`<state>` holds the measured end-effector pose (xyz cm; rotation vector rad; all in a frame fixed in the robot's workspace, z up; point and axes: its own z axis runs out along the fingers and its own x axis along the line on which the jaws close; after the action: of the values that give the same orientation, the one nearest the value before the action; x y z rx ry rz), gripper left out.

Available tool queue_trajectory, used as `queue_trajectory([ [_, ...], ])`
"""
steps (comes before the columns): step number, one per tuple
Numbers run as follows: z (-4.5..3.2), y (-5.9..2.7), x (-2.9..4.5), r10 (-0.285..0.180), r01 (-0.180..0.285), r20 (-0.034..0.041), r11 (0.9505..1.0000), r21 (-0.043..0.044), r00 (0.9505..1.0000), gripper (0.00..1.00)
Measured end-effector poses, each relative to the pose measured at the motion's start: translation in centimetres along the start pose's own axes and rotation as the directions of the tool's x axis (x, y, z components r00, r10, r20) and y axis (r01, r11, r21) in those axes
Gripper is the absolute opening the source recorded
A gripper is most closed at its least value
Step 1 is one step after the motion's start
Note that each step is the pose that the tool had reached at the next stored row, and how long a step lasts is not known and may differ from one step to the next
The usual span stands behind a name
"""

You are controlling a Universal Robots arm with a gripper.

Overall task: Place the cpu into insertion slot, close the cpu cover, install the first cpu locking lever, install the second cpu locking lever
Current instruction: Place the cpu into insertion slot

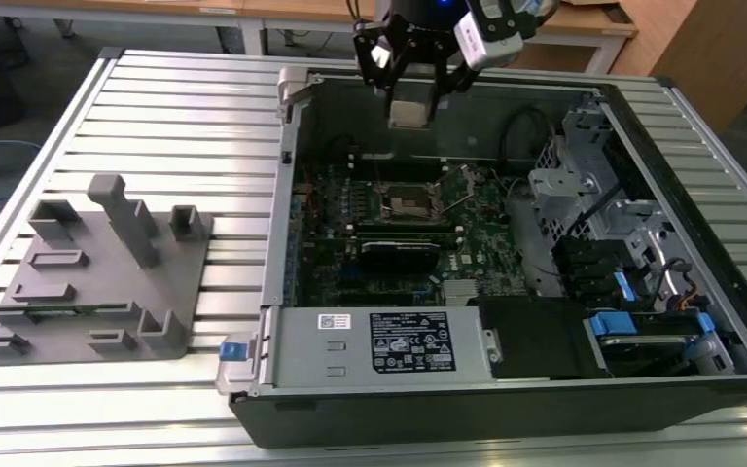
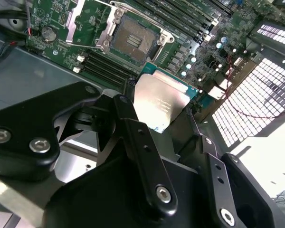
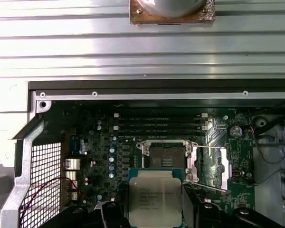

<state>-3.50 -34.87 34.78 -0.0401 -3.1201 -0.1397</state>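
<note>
My gripper [image 1: 408,102] hangs over the far wall of the open computer case [image 1: 283,292], shut on the cpu [image 1: 409,114], a flat pale silver square. In both wrist views the cpu [image 2: 157,105] [image 3: 154,197] sits between the black fingers [image 2: 133,128] [image 3: 115,211], above the motherboard. The insertion slot [image 1: 411,200] [image 2: 133,40] [image 3: 165,156] lies bare below, dark-centred with a silver rim. The cpu cover [image 3: 213,165] [image 2: 84,21], a thin silver frame, stands swung open beside the slot. Thin wire levers [image 3: 206,147] stick out next to it.
A grey power-supply box [image 1: 373,345] lines the case's near side. A black card [image 1: 400,255] lies just in front of the slot. Drive cages [image 1: 594,195] fill the exterior view's right. A grey fixture [image 1: 94,272] rests on the slatted table [image 1: 179,107] at the left.
</note>
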Motion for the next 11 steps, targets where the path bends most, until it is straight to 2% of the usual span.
queue_trajectory([
  [11, 0.18, -0.02, -0.01, 0.0, 0.0, 0.0, 1.0, 0.0, 1.0, 0.54],
])
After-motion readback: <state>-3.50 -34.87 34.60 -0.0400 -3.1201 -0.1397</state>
